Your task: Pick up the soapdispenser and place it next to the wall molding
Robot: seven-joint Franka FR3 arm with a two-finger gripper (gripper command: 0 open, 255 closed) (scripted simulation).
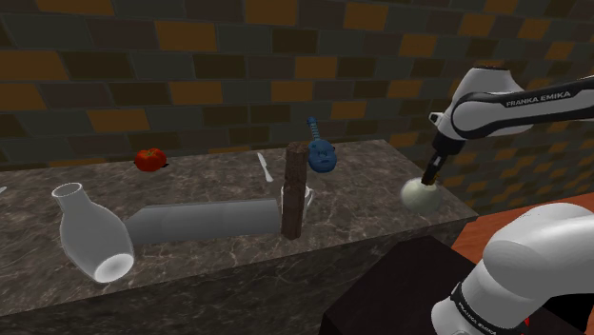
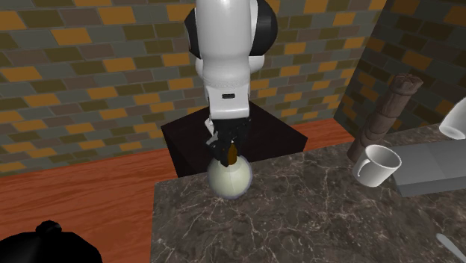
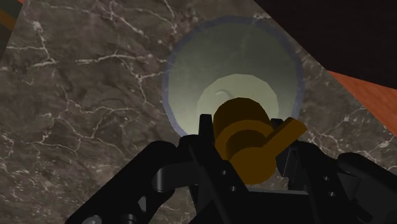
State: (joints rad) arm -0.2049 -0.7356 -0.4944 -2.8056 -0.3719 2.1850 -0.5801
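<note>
Gripper (image 2: 228, 149) was all black, fingers clamped on the brown pump head | soap dispenser (image 2: 229, 179) had a round, pale, glossy body (spout poking sideways) and sat directly under the fingers, centre of the second exterior view, at the veined dark marble counter's (image 2: 299, 224) edge | white mug (image 2: 376, 166) at right showed its mouth to the camera

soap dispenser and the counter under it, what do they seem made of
The soap dispenser body: pale, smooth, faintly see-through at the rim, so perhaps glass or ceramic. Its pump: matte ochre, likely plastic. The counter: polished dark stone, marble by its white veins.
</note>
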